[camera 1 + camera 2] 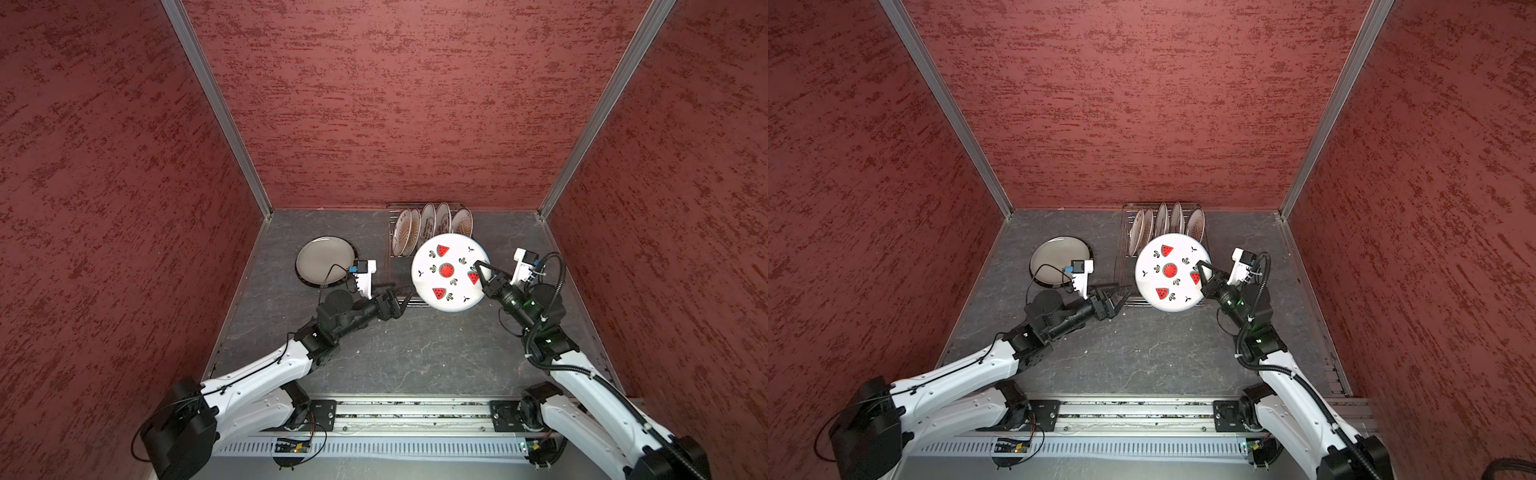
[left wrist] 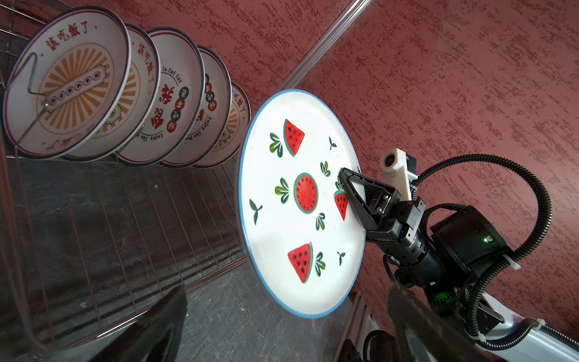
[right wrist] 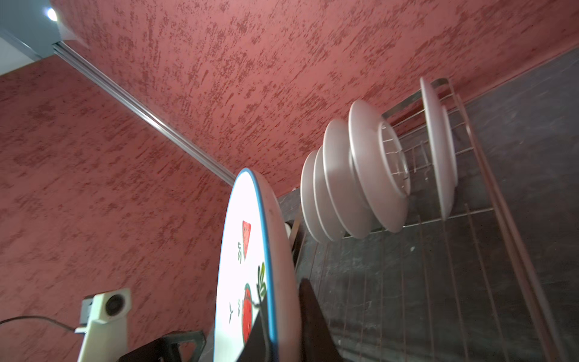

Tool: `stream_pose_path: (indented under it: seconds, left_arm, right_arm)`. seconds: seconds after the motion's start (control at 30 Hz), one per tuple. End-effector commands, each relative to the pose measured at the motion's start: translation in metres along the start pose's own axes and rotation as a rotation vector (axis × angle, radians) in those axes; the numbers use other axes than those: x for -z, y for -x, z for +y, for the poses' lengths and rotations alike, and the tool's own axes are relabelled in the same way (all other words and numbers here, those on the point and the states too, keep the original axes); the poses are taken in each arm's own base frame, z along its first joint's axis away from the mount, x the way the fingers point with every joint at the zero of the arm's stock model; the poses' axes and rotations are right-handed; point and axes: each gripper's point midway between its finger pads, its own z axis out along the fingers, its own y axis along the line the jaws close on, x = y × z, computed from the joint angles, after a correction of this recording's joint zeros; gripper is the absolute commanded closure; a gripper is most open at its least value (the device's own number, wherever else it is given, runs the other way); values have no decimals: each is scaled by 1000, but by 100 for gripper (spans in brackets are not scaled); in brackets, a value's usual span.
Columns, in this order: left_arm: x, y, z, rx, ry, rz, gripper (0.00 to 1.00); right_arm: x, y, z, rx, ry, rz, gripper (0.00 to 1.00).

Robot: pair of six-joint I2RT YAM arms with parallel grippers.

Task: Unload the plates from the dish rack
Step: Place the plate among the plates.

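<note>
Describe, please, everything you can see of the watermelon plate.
The watermelon plate is round, white and glossy, with a thin blue rim; a round watermelon is printed in the middle, red slices and green leaves around it. The right claw pinches its rim, one finger across the printed face. It hangs tilted over the near end of the dish rack, apparently touching nothing else.

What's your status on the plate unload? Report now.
Right end effector shut on watermelon plate, held over dish rack. Left end effector open, empty, beside rack. Five plates racked; dark-rimmed plate flat on table. No obstruction seen.
</note>
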Motion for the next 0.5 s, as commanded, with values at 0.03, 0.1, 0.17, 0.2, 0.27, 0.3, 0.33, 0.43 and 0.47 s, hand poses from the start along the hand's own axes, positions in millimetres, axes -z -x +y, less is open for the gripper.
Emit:
stream_pose_path:
  seconds: [0.03,0.1,0.17,0.2,0.27,0.3,0.33,0.43,0.47]
  left_arm:
    - [-15,17,-21,14,-53,-49,5]
    - [-21,16,-19,34,-42,-43,14]
    - [-28,13,-17,56,-26,-19,26]
    - [-30,12,-17,66,-26,-13,31]
    - [-32,10,-17,84,-23,0,43]
    - [-33,8,-16,87,-19,4,51]
    - [-33,7,-15,92,-10,10,57]
    - [-36,3,-14,110,-7,26,73]
    - [-37,2,-14,117,-11,34,75]
  right_arm:
    - [15,35,78,-34,331,-101,100]
    - [15,32,75,-33,329,-91,100]
    - [17,28,73,-46,338,-92,100]
    - [19,28,71,-50,338,-97,100]
    - [20,26,66,-52,325,-109,100]
    - [21,25,62,-50,310,-113,100]
    - [21,25,58,-47,291,-117,100]
    - [20,22,50,-40,255,-118,100]
    - [19,22,49,-39,250,-117,100]
